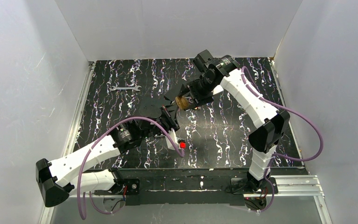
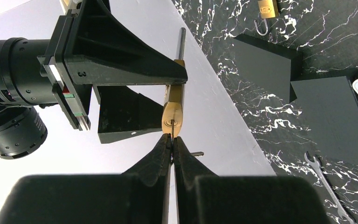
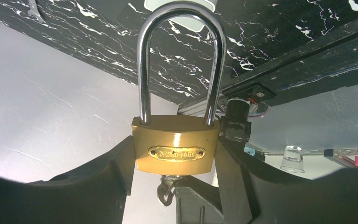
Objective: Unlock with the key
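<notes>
brass padlock [image 3: 176,140] clamped by its body in right tool [image 3: 175,158], shackle [image 3: 144,70] stuck out past tool tips, key [image 3: 167,189] pinched in left tool [image 2: 171,143], set in keyhole [image 2: 171,124] just ahead of tips

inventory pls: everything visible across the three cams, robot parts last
held padlock: 1, brass body with steel shackle, off the table in the right gripper, shackle closed
keys: 2, metal, one in the held padlock's keyhole, one hanging beside it
loose padlock: 1, brass, lying on the table
wrench: 1, silver, far left of the table
dark slabs: 2, matte black, flat on the table
white object: 1, white, on the table under the right arm; cannot tell what it is
clear cup: 1, transparent, beyond the table edge
table: 1, black with white veining
left gripper: 1, black, shut on the key
right gripper: 1, black, clamped on the held padlock's body
</notes>
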Robot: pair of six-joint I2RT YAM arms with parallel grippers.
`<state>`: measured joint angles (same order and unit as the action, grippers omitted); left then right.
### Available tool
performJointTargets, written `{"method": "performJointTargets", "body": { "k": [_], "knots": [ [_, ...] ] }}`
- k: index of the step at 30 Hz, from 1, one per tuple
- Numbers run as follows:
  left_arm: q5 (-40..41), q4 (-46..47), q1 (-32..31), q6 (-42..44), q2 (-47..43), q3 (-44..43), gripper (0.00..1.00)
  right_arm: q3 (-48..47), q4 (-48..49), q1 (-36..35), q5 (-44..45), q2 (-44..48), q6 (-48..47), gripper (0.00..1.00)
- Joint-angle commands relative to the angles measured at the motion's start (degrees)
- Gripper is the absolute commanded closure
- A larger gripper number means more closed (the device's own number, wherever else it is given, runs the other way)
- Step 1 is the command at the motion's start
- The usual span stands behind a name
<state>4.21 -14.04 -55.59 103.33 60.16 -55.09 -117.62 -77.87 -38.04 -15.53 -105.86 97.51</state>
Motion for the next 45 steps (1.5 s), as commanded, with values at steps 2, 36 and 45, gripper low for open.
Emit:
{"method": "performJointTargets", "body": {
  "k": [2, 36, 45],
  "knots": [
    [1.14, -1.92, -0.84, 0.51, 0.16, 0.67, 1.00, -4.40, 0.51, -1.02, -4.44, 0.92, 0.83, 0.99],
    [1.51, 1.30, -1.47, -2.72, 5.38, -0.10, 1.00, -3.19, 1.85, -2.65, -3.97, 1.40, 1.62, 0.99],
    [-0.54, 0.28, -1.45, -8.50, 0.17, 3.11, 0.84, 0.74, 2.73, -2.52, -1.54, 3.56, 1.62, 0.99]
  ]
}}
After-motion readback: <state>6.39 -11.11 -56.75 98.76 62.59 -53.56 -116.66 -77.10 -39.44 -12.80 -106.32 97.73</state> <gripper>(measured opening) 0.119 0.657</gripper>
